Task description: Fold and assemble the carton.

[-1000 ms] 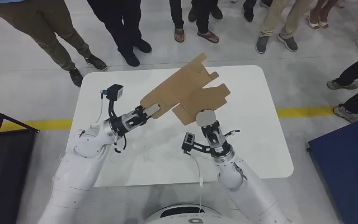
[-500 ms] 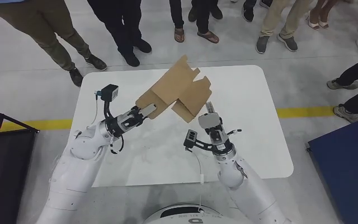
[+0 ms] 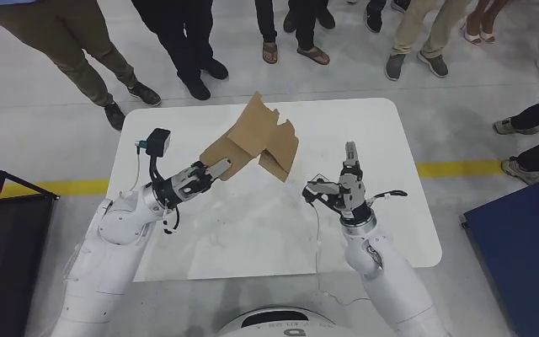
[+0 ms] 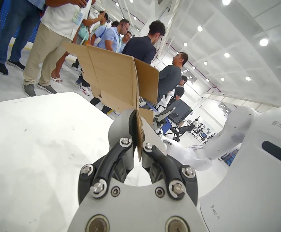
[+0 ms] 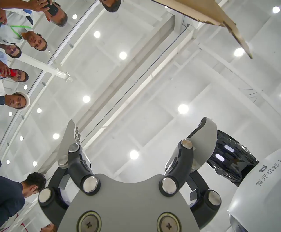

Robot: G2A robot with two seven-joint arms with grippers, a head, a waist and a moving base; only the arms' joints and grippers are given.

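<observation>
A brown cardboard carton (image 3: 257,141), partly folded with its flaps standing up, is held above the white table (image 3: 202,236). My left gripper (image 3: 221,167) is shut on the carton's lower left flap; the left wrist view has that flap edge (image 4: 137,131) pinched between the two fingers. My right gripper (image 3: 349,154) stands to the right of the carton, apart from it, pointing upward and open with nothing between its fingers. In the right wrist view a corner of the carton (image 5: 210,15) hangs above the open gripper (image 5: 140,127).
Several people stand along the table's far edge (image 3: 253,101). A thin white cable (image 3: 317,244) lies on the table by the right arm. A dark cart (image 3: 21,236) stands at the left, a blue surface (image 3: 509,253) at the right.
The carton has stayed raised and partly folded, held by the left gripper. The right gripper has let go of it, swung right and turned upward.
</observation>
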